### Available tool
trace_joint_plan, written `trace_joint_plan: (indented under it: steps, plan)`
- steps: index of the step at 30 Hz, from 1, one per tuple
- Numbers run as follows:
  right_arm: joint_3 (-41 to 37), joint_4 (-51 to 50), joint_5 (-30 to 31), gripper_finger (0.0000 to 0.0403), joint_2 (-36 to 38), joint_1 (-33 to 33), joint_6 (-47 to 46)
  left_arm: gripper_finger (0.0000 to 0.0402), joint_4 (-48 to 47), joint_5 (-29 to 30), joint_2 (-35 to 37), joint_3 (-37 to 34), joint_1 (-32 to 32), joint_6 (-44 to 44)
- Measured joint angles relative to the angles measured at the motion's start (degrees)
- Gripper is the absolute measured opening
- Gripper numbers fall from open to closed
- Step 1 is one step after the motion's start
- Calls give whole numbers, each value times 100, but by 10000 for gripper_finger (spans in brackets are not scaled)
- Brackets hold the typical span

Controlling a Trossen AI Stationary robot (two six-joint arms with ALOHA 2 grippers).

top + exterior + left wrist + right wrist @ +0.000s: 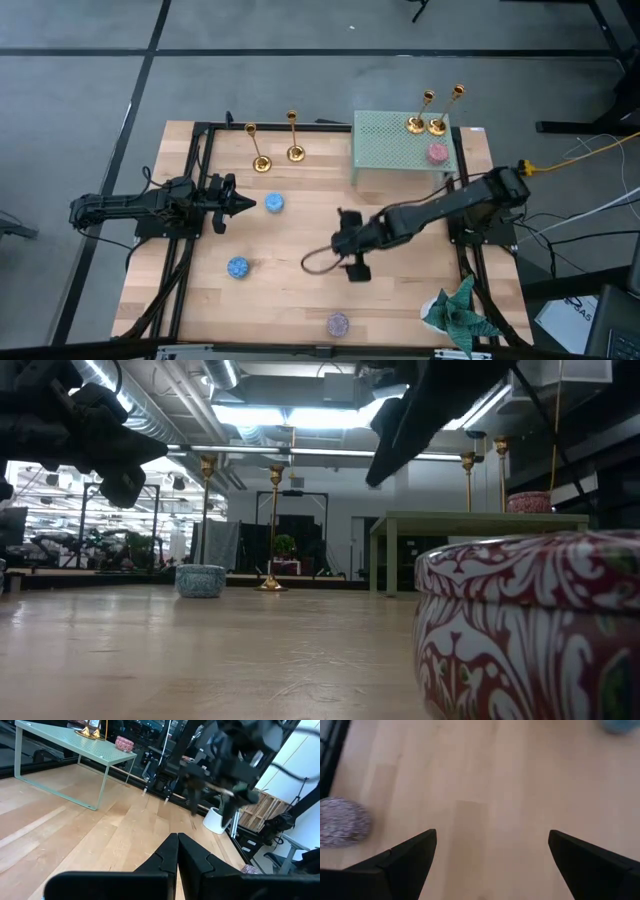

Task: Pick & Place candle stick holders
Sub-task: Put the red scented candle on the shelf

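Near the middle of the wooden surface (300, 240), the right gripper (352, 262) moves over bare wood with its fingers (410, 855) spread wide and grasping nothing, apparently between carries. Over at nine o'clock the left gripper (240, 204) waits with its fingers (167, 855) clenched together and empty. Farther off, two gold candle stick holders (262, 164) stand on the wood near twelve o'clock, seemingly awaiting pickup, while two more (416, 124) stand upright atop the green perforated shelf (385, 140) at one o'clock, apparently the drop-off.
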State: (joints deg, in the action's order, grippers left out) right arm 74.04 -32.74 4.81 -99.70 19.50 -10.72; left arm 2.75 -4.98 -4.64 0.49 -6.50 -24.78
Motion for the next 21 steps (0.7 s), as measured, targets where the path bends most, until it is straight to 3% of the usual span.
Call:
trace_joint_plan:
  steps: [12,21]
  plan:
    - [0,1258,3,387,-746,1306,-378,6,1,-1,0,-2,1,0]
    - [0,1854,8,387,-1182,1796,-411,6,1,-1,0,-2,-1,0]
